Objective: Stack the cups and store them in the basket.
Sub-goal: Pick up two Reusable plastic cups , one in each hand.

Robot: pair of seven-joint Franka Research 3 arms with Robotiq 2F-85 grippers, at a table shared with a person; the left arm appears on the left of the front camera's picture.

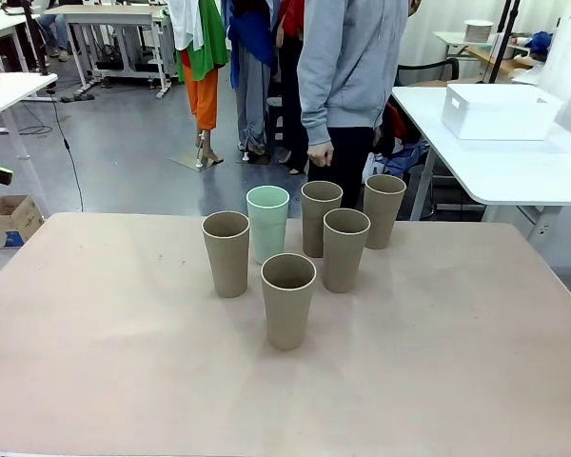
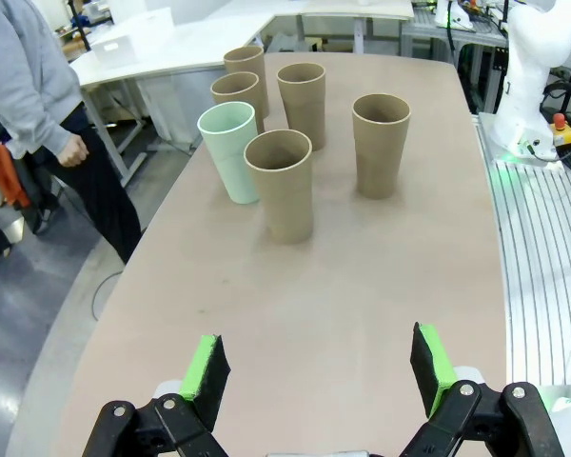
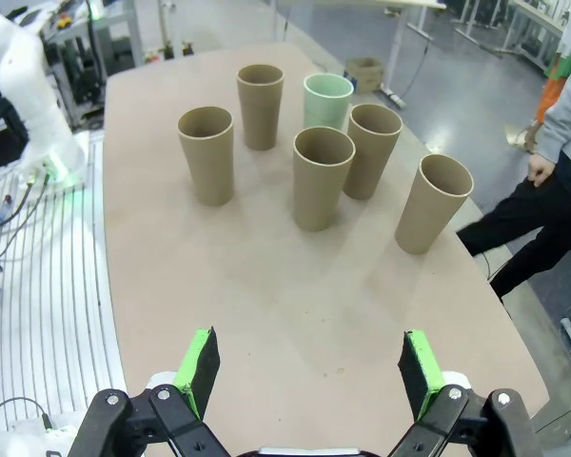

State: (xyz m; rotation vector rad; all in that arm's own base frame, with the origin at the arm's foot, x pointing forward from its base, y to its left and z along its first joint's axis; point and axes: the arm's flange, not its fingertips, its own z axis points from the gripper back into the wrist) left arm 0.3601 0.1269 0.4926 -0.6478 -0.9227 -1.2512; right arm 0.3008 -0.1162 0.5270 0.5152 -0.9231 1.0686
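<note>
**Front view.** One mint green cup (image 1: 267,224) and five tan-brown cups (image 1: 288,300) stand upright in a loose cluster at mid-table on the tan table (image 1: 95,362). The mint one is at the cluster's eleven o'clock (the nearest tan-brown one is at six o'clock). The white basket (image 1: 500,111) rests on a separate white table (image 1: 533,167) at two o'clock, well apart from the cluster. A person's hand (image 1: 320,152) hangs at twelve o'clock, beyond the far edge.

**Left wrist view.** The left gripper (image 2: 319,367) hovers above the tabletop with its jaws spread wide, grasping nothing. The cluster lies at twelve o'clock.

**Right wrist view.** The right gripper (image 3: 307,367) is likewise released and empty. The cluster lies at twelve o'clock and the person's hand at three o'clock.
</note>
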